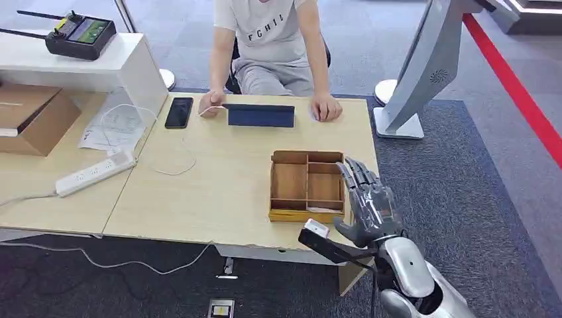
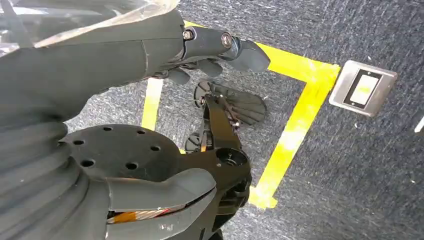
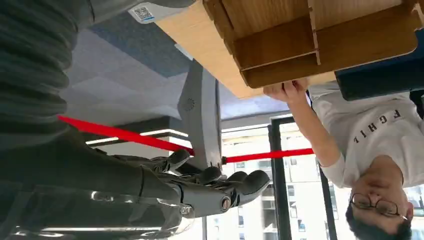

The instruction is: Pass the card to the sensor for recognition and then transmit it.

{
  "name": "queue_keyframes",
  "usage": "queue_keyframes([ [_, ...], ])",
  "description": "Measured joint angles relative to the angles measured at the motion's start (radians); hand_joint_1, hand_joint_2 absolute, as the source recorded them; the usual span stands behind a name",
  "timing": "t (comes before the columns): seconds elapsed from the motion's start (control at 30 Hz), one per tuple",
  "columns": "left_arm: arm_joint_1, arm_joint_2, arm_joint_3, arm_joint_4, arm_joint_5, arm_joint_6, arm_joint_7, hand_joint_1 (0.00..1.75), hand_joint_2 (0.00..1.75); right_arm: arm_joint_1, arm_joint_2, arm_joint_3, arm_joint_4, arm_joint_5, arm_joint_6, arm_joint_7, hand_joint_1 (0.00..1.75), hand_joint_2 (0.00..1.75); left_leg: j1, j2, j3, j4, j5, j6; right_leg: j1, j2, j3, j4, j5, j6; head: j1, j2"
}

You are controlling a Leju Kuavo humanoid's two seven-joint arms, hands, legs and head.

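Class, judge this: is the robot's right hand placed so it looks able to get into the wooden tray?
Probably yes. The right hand hovers open beside the wooden tray, at the table's near right edge, and nothing lies between them.

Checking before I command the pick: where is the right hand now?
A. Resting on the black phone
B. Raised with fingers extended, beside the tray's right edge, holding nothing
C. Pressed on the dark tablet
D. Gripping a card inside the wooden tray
B: in the head view the right hand stands upright with fingers extended and nothing in them, beside the wooden tray at its right edge.
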Motion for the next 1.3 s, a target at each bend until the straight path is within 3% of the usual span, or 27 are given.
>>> queue_keyframes([
  [0.33, 0.000, 0.000, 0.000, 0.001, 0.000, -0.009, 0.006, 0.00, 1.75, -0.021, -0.001, 0.007, -0.016, -0.010, 0.050, 0.000, 0.00, 1.75, 0.000, 0.000, 0.000, 0.000, 0.000, 0.000, 0.000, 0.000, 0.000, 0.000, 0.000, 0.000, 0.000, 0.000],
  [1.3, -0.021, 0.000, 0.000, 0.001, -0.013, -0.013, 0.051, 0.00, 1.75, -0.046, 0.070, 0.048, 0.092, -0.042, 0.032, -0.051, 0.00, 1.75, 0.000, 0.000, 0.000, 0.000, 0.000, 0.000, 0.000, 0.000, 0.000, 0.000, 0.000, 0.000, 0.000, 0.000],
])
